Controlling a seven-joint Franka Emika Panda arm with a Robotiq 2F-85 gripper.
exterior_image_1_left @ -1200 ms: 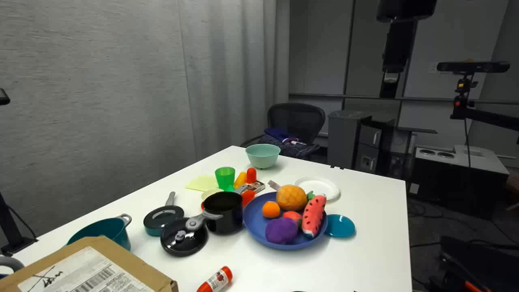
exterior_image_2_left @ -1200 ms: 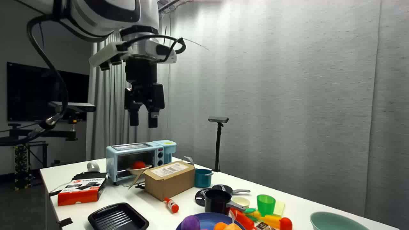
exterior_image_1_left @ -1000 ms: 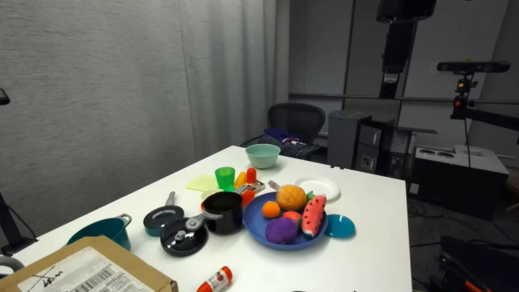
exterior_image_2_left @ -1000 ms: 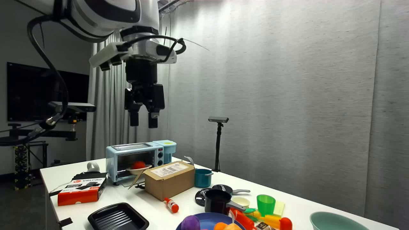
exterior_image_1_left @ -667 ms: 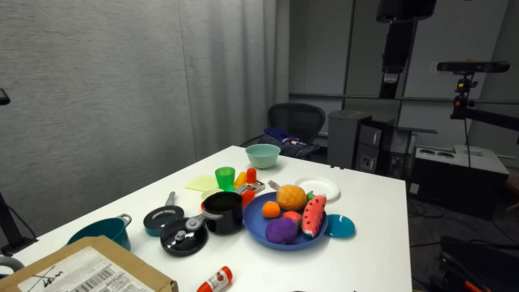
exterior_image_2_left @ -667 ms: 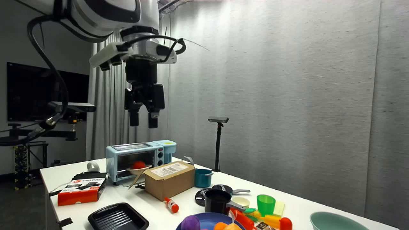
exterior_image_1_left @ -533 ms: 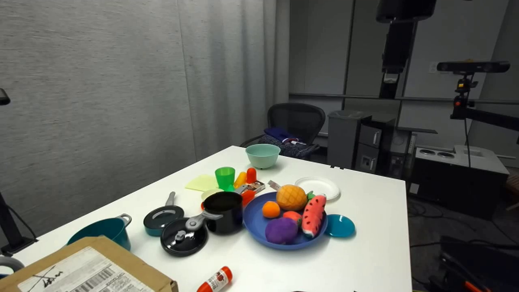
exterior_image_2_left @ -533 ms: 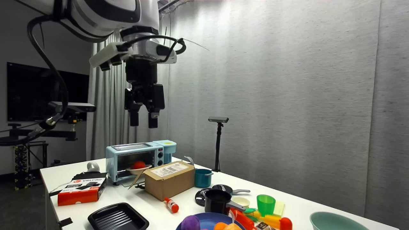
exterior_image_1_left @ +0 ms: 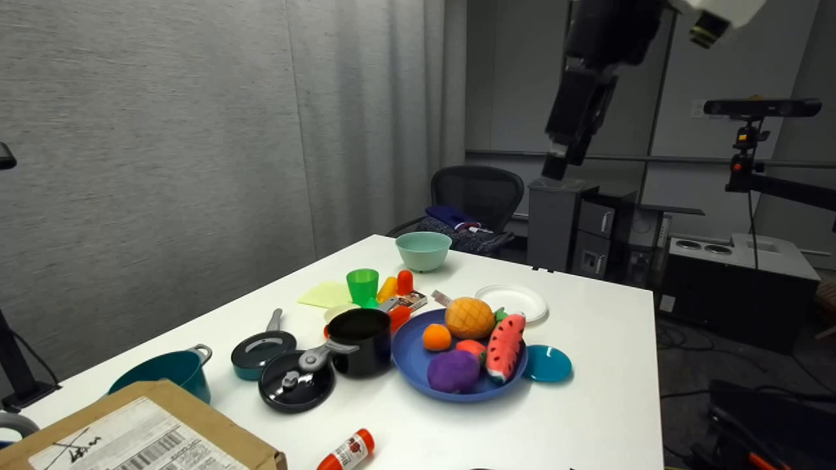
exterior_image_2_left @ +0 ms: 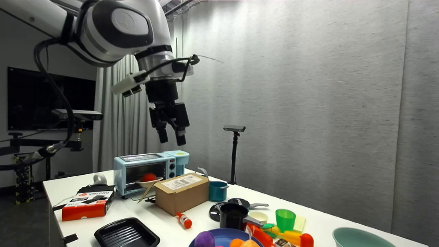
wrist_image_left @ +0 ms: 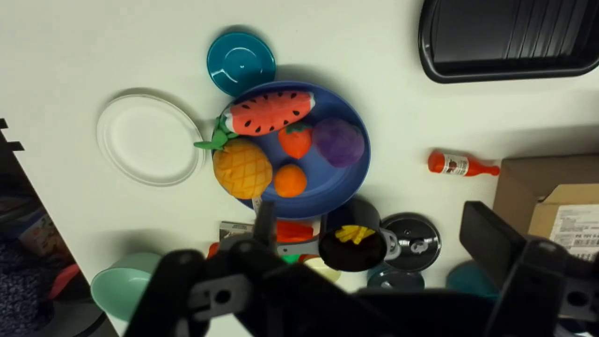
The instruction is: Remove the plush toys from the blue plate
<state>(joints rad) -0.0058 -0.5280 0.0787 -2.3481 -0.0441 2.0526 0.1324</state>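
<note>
At the bottom of the wrist view, nearest the lens, the gripper [wrist_image_left: 372, 222] is spread wide, its two sides well apart, above the white table [wrist_image_left: 398, 117]. In an exterior view, a cardboard box [exterior_image_1_left: 144, 437] takes up the lower left corner, and a red bottle [exterior_image_1_left: 349, 450] lies at the bottom edge to its right. Farther back, a black lid [exterior_image_1_left: 307, 391] lies left of centre beside a black pot [exterior_image_1_left: 379, 352]. Right of the pot, near the middle of the frame, sits the blue plate [exterior_image_1_left: 411, 362]. On it rest a purple toy [exterior_image_1_left: 452, 372] at the front, a strawberry toy [exterior_image_1_left: 467, 347] just behind, a watermelon toy [exterior_image_1_left: 506, 346] along the right side, an orange toy [exterior_image_1_left: 436, 337] toward the left and a pineapple toy [exterior_image_1_left: 469, 318] at the back. A teal dish [exterior_image_1_left: 548, 363] lies just beside the blue plate's right rim. Beyond, a white plate [exterior_image_1_left: 522, 303] lies right of centre, and a green bowl [exterior_image_1_left: 423, 251] stands near the table's far corner.
</note>
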